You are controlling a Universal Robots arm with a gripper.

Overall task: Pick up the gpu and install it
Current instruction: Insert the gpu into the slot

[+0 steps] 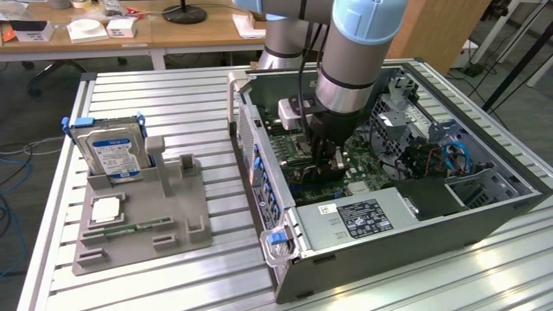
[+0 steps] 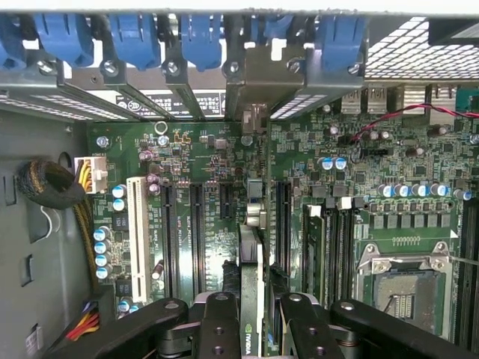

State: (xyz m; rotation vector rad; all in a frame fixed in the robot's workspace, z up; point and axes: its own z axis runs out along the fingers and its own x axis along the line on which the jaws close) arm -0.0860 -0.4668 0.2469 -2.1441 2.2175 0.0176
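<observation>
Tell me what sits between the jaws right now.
The gpu, edge-on and clamped between the gripper jaws over the motherboard slots, in the wrist view.

gpu [image 2: 251, 299]: green circuit board | hand [image 2: 254, 329]: matt black | case [image 1: 415, 236]: grey metal

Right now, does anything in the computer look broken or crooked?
Nothing stands out. The gripper holds the gpu upright on its edge above the motherboard, lined up with the slots. The hard drive stands straight in its gray holder.
</observation>
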